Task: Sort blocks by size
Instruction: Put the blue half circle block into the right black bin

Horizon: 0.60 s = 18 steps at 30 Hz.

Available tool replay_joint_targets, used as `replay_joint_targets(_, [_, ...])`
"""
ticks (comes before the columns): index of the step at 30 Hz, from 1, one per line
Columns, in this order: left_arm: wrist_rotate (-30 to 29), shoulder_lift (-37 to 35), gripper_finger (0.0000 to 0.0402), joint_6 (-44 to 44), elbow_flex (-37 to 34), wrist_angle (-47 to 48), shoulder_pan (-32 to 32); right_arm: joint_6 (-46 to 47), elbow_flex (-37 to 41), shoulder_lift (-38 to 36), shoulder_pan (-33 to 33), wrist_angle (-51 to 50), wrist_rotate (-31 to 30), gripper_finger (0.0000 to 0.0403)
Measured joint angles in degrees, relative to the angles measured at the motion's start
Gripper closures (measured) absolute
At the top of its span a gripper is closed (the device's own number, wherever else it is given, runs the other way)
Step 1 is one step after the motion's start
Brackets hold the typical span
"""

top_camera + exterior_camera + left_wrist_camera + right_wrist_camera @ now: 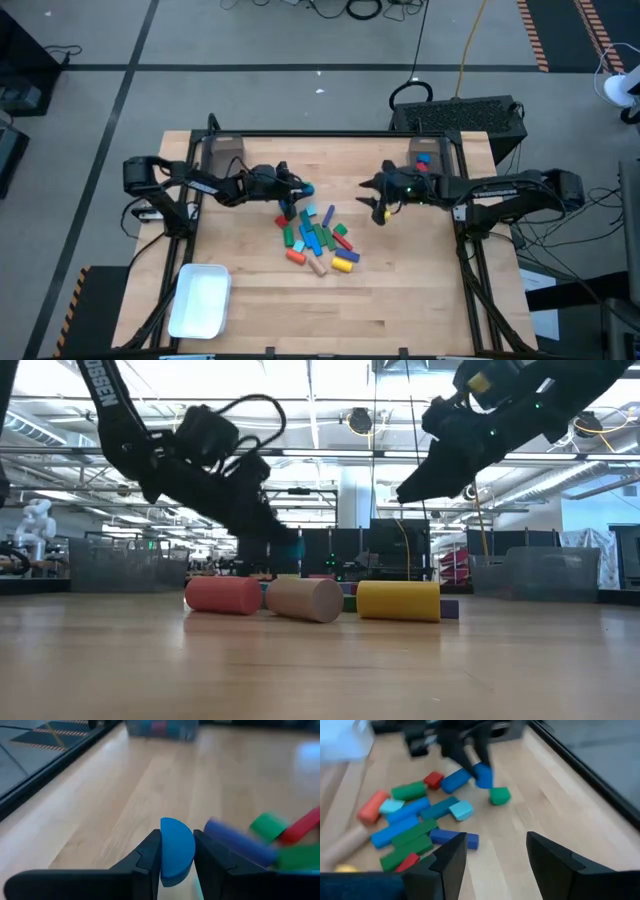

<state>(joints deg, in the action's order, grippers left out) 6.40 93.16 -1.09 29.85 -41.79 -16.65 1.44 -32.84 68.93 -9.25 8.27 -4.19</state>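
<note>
One small blue block (pixel 176 849), flat-faced with a rounded top like a half disc, sits clenched between the two dark fingers of the left gripper (pixel 300 190), at the far left edge of the heap and, as the low view shows it, lifted a little above the table (pixel 420 300). Most of the other blocks (pixel 318 238) lie together near the middle of the table: blue and green bars side by side, a red cylinder (pixel 223 594), a tan cylinder (pixel 303 599) and a yellow cylinder (pixel 398 601) on the near side. My judgement is that these pieces are light, stiff and not fragile, with smooth painted faces that can slip, so a firm pinch across two flat parallel faces is the safest hold, though the left fingers now hold the blue piece between its flat side and its curved side. Bars are best taken across the short width near their middle; cylinders may roll away if pushed, so they want a hold on the flat ends. The right gripper (pixel 495 852) hangs to the right of the heap with its fingers parted and nothing between them. A white tray (pixel 200 300) waits at the near left corner.
</note>
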Motion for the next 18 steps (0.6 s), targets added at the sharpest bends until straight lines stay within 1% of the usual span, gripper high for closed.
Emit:
replay_joint_targets(3, [4.38,-0.67,0.0308,4.31,0.58,-3.20,-0.22,-8.15,0.00,2.42,1.81,2.50,-0.21,0.0211])
replay_joint_targets(7, [9.91,-0.50,0.0308,9.86,3.22,-2.68,-0.36,-21.05,0.00,5.27,4.02,8.31,-0.48,0.0211])
replay_joint_targets(9, [11.22,-0.52,0.0308,11.50,4.91,-0.86,-0.36,-27.91,0.00,6.66,5.15,11.59,-0.59,0.0211])
replay_joint_targets(12, [11.54,-0.39,0.0308,13.82,6.81,1.64,-0.19,-37.21,0.00,8.50,6.36,15.85,-0.57,0.0211])
replay_joint_targets(15, [12.46,-0.52,0.0308,15.48,8.94,3.05,-0.12,-41.30,-0.16,10.75,6.88,20.32,-2.36,0.0211])
replay_joint_targets(18, [14.92,-0.48,0.0308,17.22,10.01,3.71,-0.10,-44.06,-1.26,12.47,6.90,21.20,-3.19,0.0211])
